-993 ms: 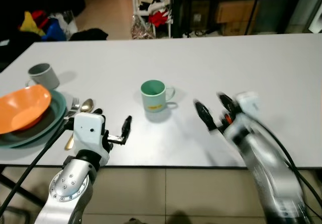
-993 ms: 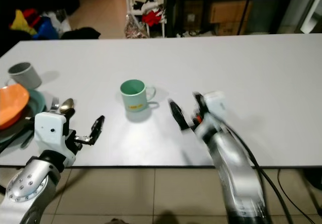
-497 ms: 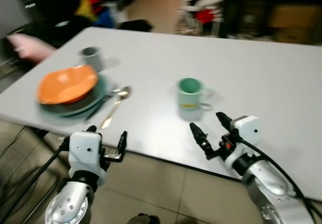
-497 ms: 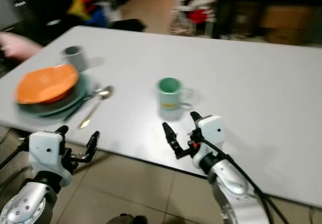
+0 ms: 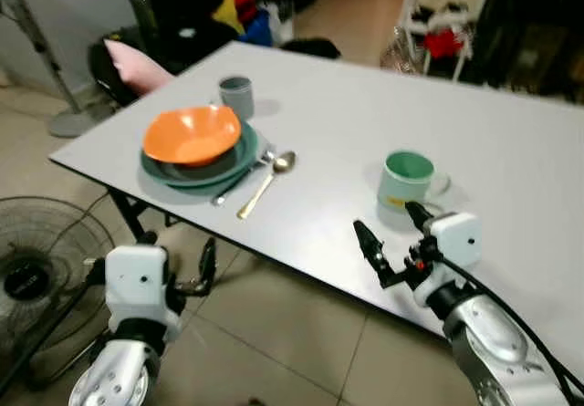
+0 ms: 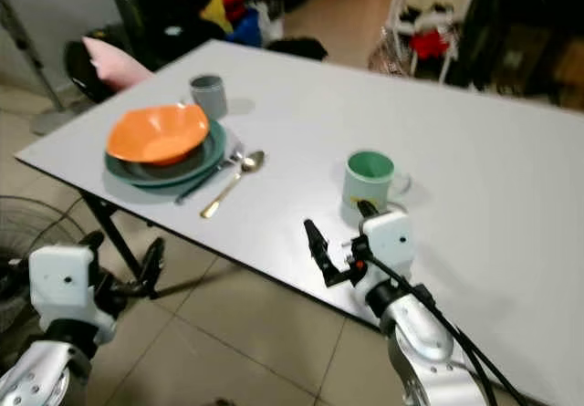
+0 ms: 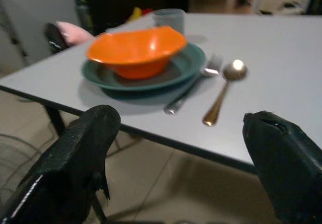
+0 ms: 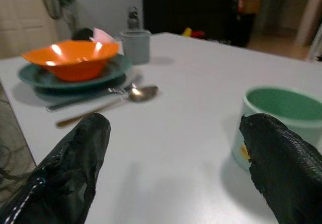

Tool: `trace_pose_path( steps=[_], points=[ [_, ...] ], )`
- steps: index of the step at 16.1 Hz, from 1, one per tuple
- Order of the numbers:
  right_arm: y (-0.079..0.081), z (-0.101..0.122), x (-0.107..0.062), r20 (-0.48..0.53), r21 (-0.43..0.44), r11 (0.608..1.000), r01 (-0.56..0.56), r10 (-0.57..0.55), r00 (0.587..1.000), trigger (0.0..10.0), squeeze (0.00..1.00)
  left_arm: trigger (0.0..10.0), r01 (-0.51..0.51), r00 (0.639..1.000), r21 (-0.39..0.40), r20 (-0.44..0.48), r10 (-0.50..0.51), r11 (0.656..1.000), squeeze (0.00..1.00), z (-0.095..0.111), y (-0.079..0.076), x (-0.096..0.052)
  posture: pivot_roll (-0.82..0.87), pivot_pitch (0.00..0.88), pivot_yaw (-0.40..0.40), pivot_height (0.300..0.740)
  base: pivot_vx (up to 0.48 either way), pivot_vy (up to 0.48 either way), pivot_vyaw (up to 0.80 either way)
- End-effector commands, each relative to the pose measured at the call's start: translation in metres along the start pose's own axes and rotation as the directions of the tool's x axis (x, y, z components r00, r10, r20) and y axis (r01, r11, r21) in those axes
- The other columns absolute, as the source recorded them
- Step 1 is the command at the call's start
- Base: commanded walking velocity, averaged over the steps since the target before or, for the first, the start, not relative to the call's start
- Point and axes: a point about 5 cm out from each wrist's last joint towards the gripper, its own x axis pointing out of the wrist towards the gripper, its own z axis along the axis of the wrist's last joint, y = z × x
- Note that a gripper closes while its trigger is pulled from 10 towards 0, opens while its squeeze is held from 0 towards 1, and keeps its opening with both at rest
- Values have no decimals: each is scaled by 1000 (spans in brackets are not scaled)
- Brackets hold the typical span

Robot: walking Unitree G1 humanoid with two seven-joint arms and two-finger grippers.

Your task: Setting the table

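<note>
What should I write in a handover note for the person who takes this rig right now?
Left gripper: open, holding nothing, low beside the table edge.
Right gripper: open, holding nothing, just in front of the green mug.
On the white table: orange bowl on the dark green plate, grey cup behind them, fork and spoon beside the plate.
Done: that one place looks laid.
Left: probably to move the green mug, which stands apart.
</note>
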Motion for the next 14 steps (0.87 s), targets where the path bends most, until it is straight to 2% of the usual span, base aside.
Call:
trace_pose_path(
  steps=[1,3,4,5,6,8,10,14],
  points=[
    [-2,-1,1,-26,21,1000,-4,4,1000,10000,1000,10000,10,1000,-3,9,-10,1000,1000,3,-2,0,-75,8,81,740,0,0,800],
    [1,-5,-2,-52,52,998,-47,50,997,10000,1000,10000,34,999,14,12,-34,999,1000,6,-4,1,-77,12,86,740,0,0,800],
    [2,-7,-2,-63,45,997,-66,69,996,10000,1000,10000,26,999,43,27,-27,999,871,8,-3,3,-78,16,88,740,0,0,800],
    [3,-9,-2,-69,68,995,-72,76,995,10000,1000,10000,33,999,59,27,-35,998,149,8,-4,4,-77,17,88,740,0,0,800],
    [4,-11,-2,-80,81,994,-74,81,994,10000,1000,10000,35,999,67,27,-37,997,0,8,-4,4,-74,19,88,740,0,0,800],
    [4,-14,-2,-96,90,994,-64,73,993,10000,1000,10000,41,999,96,24,-43,995,0,7,-6,5,-71,19,91,740,0,0,800],
    [5,-14,-1,-91,115,991,-64,74,993,10000,1000,10000,26,999,73,29,-28,997,0,9,-4,7,-73,18,92,740,0,0,800],
    [5,-13,-1,-88,109,990,-95,105,991,10000,1000,10000,16,999,65,33,-18,998,0,9,-4,6,-71,17,84,740,0,0,800]
  ],
)
